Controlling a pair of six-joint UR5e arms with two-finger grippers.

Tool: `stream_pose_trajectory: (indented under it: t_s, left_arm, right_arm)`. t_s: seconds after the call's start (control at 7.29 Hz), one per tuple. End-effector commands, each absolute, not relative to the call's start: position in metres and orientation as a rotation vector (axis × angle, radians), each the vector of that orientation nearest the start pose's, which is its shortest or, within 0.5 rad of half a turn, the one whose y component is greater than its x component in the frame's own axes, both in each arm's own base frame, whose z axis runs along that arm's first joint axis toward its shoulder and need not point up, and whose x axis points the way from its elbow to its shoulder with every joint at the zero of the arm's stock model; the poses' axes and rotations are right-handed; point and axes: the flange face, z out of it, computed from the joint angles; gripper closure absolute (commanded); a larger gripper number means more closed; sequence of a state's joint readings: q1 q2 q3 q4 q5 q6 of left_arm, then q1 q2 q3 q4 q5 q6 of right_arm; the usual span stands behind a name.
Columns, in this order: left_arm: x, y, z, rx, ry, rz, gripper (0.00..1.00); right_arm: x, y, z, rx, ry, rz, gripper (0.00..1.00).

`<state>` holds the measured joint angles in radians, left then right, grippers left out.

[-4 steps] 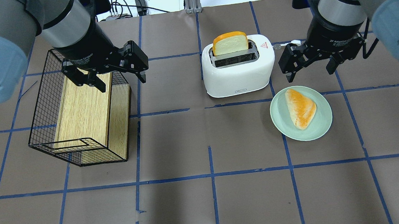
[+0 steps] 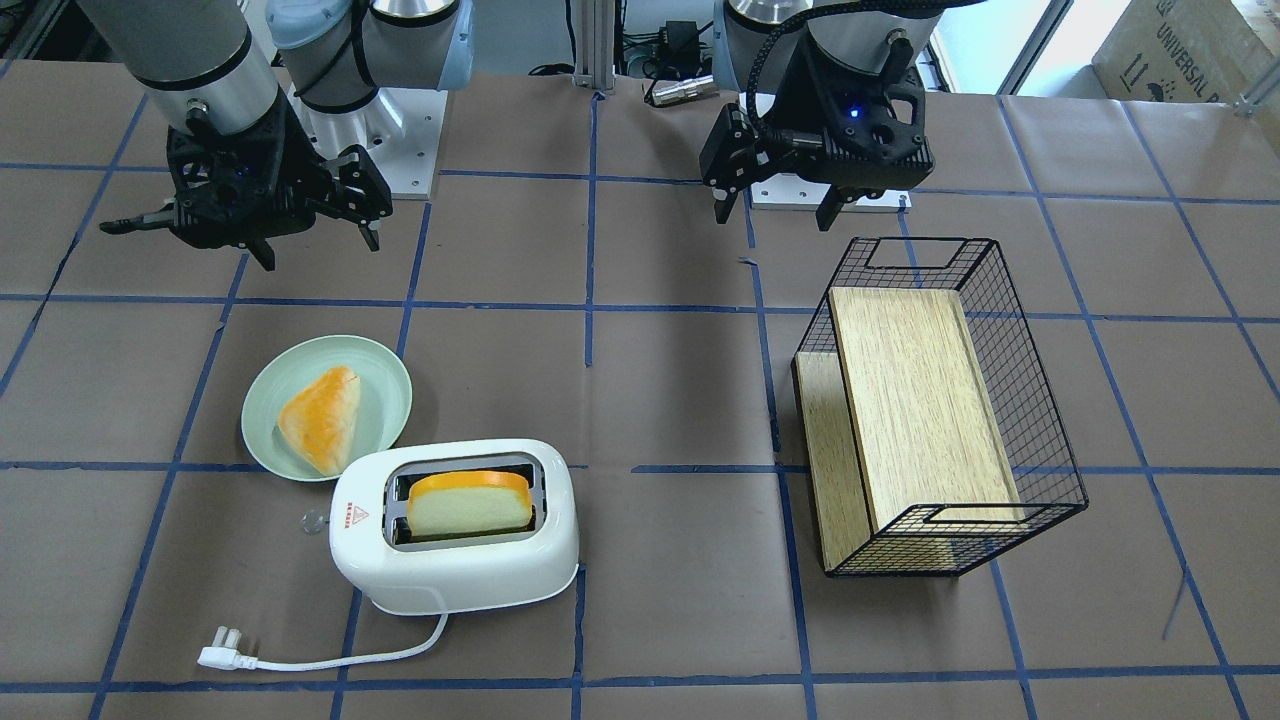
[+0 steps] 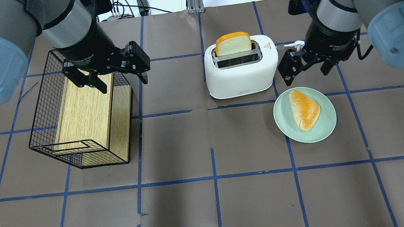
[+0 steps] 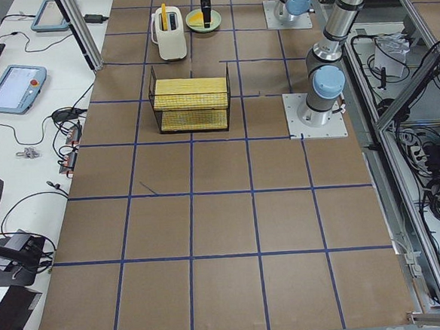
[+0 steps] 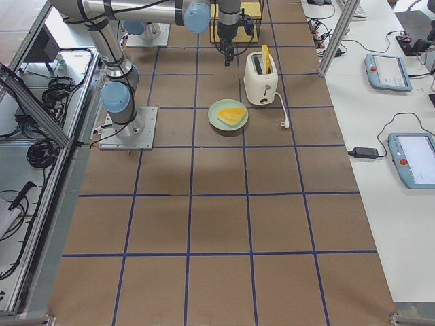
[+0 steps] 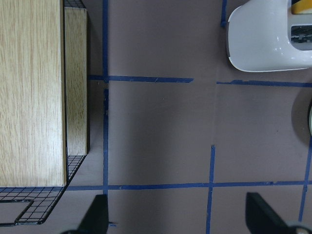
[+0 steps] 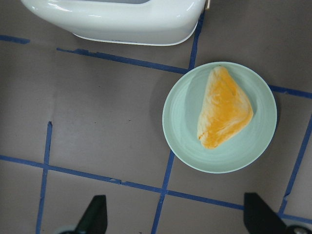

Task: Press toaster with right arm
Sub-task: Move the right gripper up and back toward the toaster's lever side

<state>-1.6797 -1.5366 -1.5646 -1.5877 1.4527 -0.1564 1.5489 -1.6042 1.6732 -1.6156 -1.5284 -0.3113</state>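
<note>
The white toaster stands mid-table with a slice of bread upright in its far slot. It also shows in the front view and at the top of the right wrist view. My right gripper hangs open and empty just right of the toaster's right end, beyond the plate and apart from the toaster. In the front view the right gripper is at the left. My left gripper is open and empty over the wire basket's far end.
A pale green plate with a triangular pastry lies in front of the right gripper. A black wire basket holding a wooden box stands at the left. The toaster's white plug lies on the table behind it.
My right gripper has shifted a little to the left, toward the toaster's right end, and slightly farther back. The left arm and all objects have stayed still.
</note>
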Motion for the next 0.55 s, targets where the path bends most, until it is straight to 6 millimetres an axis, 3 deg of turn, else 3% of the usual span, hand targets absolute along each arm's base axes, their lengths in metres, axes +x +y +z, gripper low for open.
stream_pose_trajectory:
  t_s: [0.0,0.14,0.27,0.41]
  left_arm:
    - [-0.196,-0.46,0.507,-0.075,3.261,-0.014,0.0]
    - [-0.196,-0.461,0.506,-0.075,3.261,-0.012,0.0]
    - [-0.196,-0.461,0.506,-0.075,3.261,-0.012,0.0]
    - [-0.196,-0.461,0.506,-0.075,3.261,-0.012,0.0]
  right_arm:
    - [0.116,-0.53,0.487,-0.807,3.056,-0.073,0.1]
    - [0.114,-0.572,0.483,-0.994,3.01,-0.084,0.24]
    - [0.114,-0.605,0.463,-1.316,2.881,-0.04,0.57]
    - [0.111,-0.63,0.434,-1.625,2.729,0.009,0.8]
